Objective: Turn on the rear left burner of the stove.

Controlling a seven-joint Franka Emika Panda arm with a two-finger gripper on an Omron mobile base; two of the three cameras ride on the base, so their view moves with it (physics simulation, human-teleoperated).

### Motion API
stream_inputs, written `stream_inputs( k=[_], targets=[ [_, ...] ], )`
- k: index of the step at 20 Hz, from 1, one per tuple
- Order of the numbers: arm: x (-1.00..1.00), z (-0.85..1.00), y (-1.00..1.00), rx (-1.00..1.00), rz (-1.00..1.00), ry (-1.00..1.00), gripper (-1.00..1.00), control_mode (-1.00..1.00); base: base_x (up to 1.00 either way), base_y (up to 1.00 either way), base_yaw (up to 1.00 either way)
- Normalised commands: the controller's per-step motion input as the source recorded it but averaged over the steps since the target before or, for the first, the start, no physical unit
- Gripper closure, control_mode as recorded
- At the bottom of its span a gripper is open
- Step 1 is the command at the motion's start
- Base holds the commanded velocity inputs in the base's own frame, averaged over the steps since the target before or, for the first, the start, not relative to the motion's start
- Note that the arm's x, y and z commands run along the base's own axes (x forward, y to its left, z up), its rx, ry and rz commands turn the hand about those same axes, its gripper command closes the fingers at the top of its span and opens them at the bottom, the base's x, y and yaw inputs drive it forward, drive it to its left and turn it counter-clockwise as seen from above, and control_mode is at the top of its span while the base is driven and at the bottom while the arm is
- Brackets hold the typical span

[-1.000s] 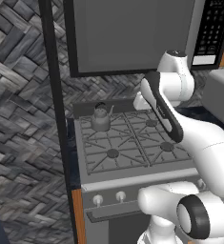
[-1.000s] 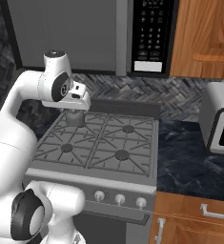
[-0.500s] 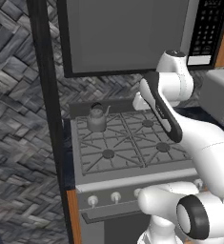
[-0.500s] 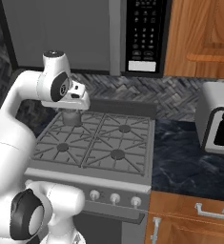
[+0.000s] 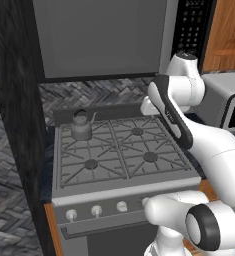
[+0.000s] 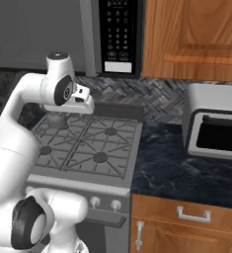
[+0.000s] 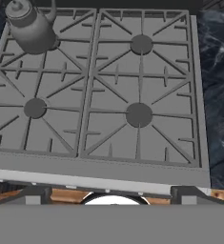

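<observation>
The stove (image 5: 120,176) is a grey gas range with four burners under cast grates. Its rear left burner (image 7: 54,44) is almost wholly covered by a small grey kettle (image 7: 30,27) that stands on it, also the kettle (image 5: 81,126) in the left base view. White knobs (image 5: 96,210) line the front panel, and two knobs (image 6: 94,201) are visible from the right. My gripper (image 7: 108,194) hovers high above the stove's front edge, looking down at the grates, open and holding nothing. The hand (image 6: 82,102) hangs over the cooktop's front middle part.
A microwave (image 6: 118,34) hangs above the stove. A silver toaster oven (image 6: 216,126) stands on the dark stone counter (image 6: 186,168) to the right. Wooden cabinets (image 6: 191,39) are above and below. A dark wall (image 5: 14,125) bounds the stove's left side.
The whole picture has slid left, so the base has driven to the right; the toaster oven and counter now show more fully. The arm keeps its pose over the stove.
</observation>
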Motion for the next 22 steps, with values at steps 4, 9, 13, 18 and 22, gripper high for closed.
stream_inputs(
  k=[4,9,13,18,22],
  targets=[
    [0.00,0.00,0.00,0.00,0.00,0.00,-1.00,-1.00,0.00,0.00,0.00],
    [0.00,-0.29,0.45,0.00,0.00,-0.02,-1.00,-1.00,0.00,0.00,0.00],
    [-0.03,-0.51,1.00,0.00,0.00,-0.06,-1.00,-1.00,0.00,0.00,0.00],
    [-0.21,-0.65,1.00,-0.05,-0.09,0.00,-1.00,-1.00,0.00,0.00,0.00],
    [-0.44,-0.69,1.00,-0.05,-0.15,0.00,-1.00,-1.00,0.00,0.00,0.00]
  ],
)
